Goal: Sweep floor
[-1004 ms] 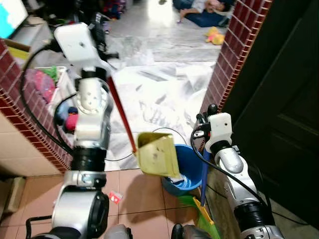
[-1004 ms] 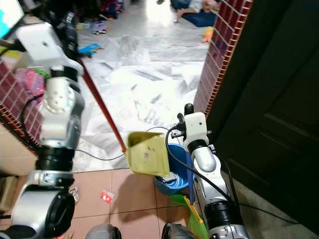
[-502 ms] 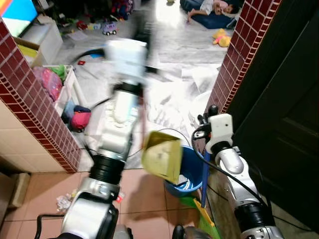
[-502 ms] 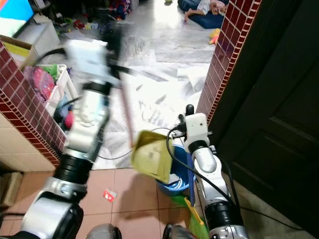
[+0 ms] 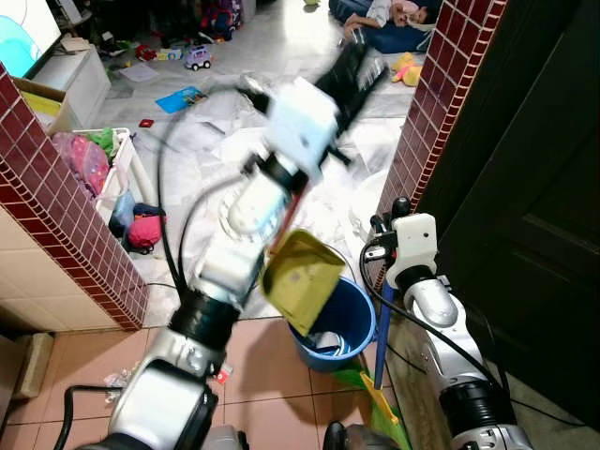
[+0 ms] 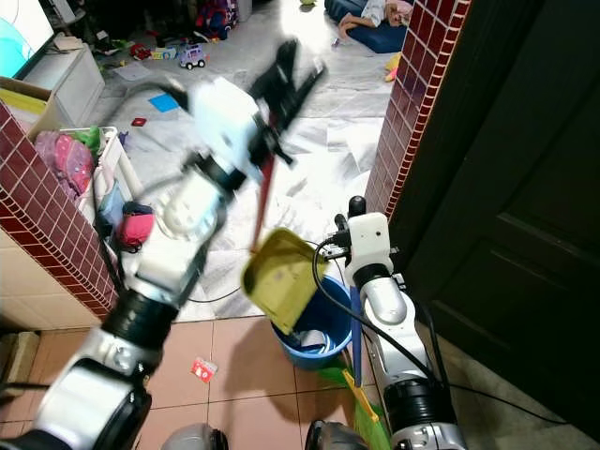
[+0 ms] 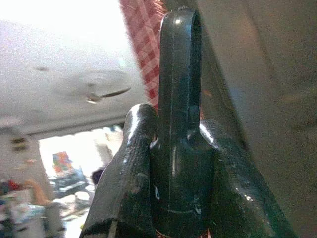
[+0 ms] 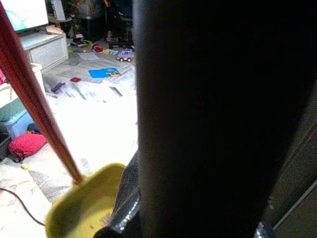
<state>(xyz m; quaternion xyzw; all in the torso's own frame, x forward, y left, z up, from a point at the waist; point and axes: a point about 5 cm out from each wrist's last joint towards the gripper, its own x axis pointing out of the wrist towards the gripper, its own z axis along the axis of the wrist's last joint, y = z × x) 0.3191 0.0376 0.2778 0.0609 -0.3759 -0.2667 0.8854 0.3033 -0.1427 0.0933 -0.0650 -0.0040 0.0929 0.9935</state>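
Tipped over blue bucket [image 5: 339, 319] to dump sweepings: yellow dustpan [image 5: 300, 279], handle clamped in left gripper [image 5: 352, 70]; right gripper's [image 5: 397, 208] closure indiscernible.

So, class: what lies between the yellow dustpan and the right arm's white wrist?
The blue bucket sits in that stretch, below the dustpan and beside the right wrist, seen in both eye views; its rim is partly covered by the dustpan.
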